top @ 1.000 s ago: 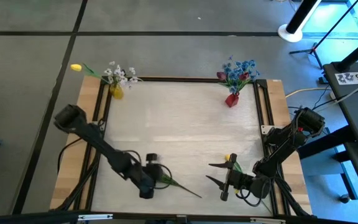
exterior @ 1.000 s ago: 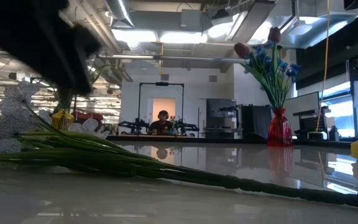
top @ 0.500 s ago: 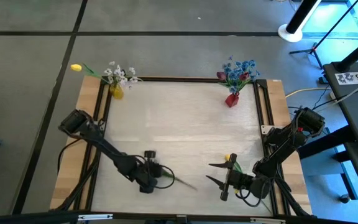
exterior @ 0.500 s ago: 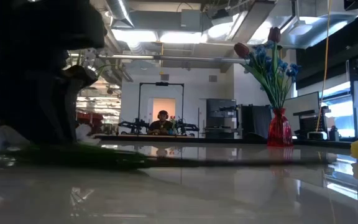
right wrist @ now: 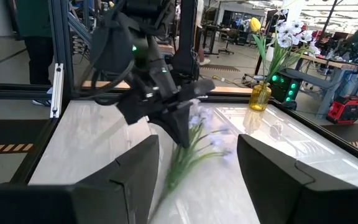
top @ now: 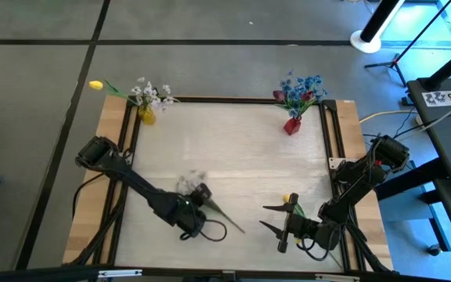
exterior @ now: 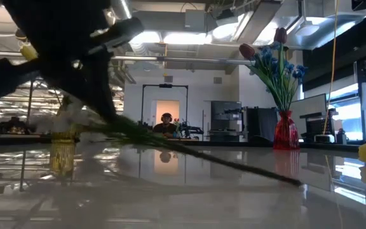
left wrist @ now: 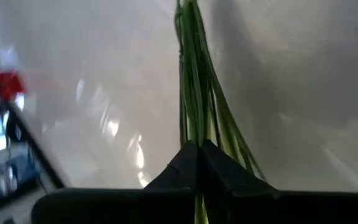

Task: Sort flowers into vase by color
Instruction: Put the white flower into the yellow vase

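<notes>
My left gripper (top: 196,208) is near the table's front, left of centre, shut on a pale white spray (top: 189,184) with a long green leafy stem (exterior: 189,151). My right gripper (top: 263,217) waits open at the front right with nothing between its fingers. A yellow tulip (top: 290,200) lies on the table close beside it. A yellow vase (top: 147,117) at the far left corner holds white sprays and a yellow tulip (top: 95,84). A red vase (top: 291,125) at the far right holds blue clusters and a dark red tulip. My left gripper pinches the spray's bundle of green stem and leaves (left wrist: 194,134) between its two fingers, a short way below the blossoms. The fingers come from above, slanting. The spray sits tilted, its blossom end raised and the stem's bare tip (exterior: 296,183) down on the table.
Black rails (top: 329,137) frame the white tabletop. A cable loop (top: 214,229) lies by my left gripper. Bare tabletop (top: 225,153) lies between the two vases and the grippers. A person (exterior: 165,125) sits far behind the table.
My left gripper has gone toward the far edge and shut on the spray, which lay flat. The blossom end has risen off the table while the stem's tip has stayed down, so the spray now slants.
</notes>
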Tool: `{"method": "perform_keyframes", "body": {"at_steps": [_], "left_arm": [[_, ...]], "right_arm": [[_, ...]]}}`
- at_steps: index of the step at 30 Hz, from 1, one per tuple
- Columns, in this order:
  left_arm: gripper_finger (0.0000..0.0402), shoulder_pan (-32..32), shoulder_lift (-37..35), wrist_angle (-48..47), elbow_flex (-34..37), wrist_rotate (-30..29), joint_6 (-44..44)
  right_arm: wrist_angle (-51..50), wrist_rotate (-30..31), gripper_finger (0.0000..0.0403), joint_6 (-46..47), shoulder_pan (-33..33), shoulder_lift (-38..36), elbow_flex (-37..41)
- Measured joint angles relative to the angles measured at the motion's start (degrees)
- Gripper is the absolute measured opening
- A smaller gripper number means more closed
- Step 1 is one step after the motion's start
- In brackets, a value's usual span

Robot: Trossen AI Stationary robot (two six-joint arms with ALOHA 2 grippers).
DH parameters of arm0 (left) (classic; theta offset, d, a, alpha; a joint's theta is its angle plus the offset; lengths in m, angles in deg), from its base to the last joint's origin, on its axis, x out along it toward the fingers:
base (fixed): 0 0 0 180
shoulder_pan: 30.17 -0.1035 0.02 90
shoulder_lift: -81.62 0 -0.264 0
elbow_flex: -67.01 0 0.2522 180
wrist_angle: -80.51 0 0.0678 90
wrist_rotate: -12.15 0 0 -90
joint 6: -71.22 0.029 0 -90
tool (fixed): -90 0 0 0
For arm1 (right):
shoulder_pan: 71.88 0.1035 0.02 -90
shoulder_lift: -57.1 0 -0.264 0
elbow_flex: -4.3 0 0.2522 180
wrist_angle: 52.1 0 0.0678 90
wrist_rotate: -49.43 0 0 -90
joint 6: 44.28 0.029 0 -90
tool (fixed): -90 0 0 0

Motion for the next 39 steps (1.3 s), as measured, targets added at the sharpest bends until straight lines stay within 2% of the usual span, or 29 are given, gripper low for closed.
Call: {"method": "perform_keyframes", "body": {"at_steps": [3,7,11,16,19,21,23,26,28,33,39], "left_arm": [[0.0004,-0.1,0.0,-0.7,-0.3,2.0,1.9],[0.001,0.2,0.1,-0.1,-0.2,-2.5,1.1],[0.0041,1.4,0.1,0.0,-0.2,-8.5,-9.0],[0.0096,2.3,0.0,-1.2,-0.2,-6.0,-24.4],[0.0127,2.8,0.0,-4.1,-0.2,-3.4,-36.9],[0.0143,2.7,0.0,-5.3,-0.2,-2.7,-49.7],[0.0154,2.7,-0.1,-5.4,-0.2,-2.7,-66.3],[0.016,2.7,-0.1,-5.6,-0.2,-1.7,-97.1],[0.0161,2.8,-0.1,-5.7,-0.2,-0.6,-110.7],[0.0161,3.2,-0.1,-5.7,-0.2,-1.7,-129.6],[0.0161,2.0,-0.1,-3.6,-0.2,-2.0,-140.7]], "right_arm": [[-0.2,0.0,0.0217,0.2,0.0,0.0,0.0],[-0.3,0.0,0.0218,0.5,0.0,0.0,0.0],[-0.3,0.0,0.0218,0.5,0.0,0.0,0.0],[-0.3,0.0,0.0218,0.5,0.0,0.0,0.0],[-0.3,0.0,0.0217,0.5,0.0,0.0,0.0],[-0.2,0.0,0.0217,0.5,0.0,0.0,0.0],[-0.3,0.0,0.0217,0.5,0.0,0.0,0.0],[-0.2,0.0,0.0217,0.5,0.0,0.0,0.0],[-0.2,0.0,0.0217,0.5,0.0,0.0,0.0],[-0.3,0.0,0.0217,1.2,0.0,0.0,0.0],[-0.7,-0.1,0.0217,1.2,0.0,0.0,0.0]]}}
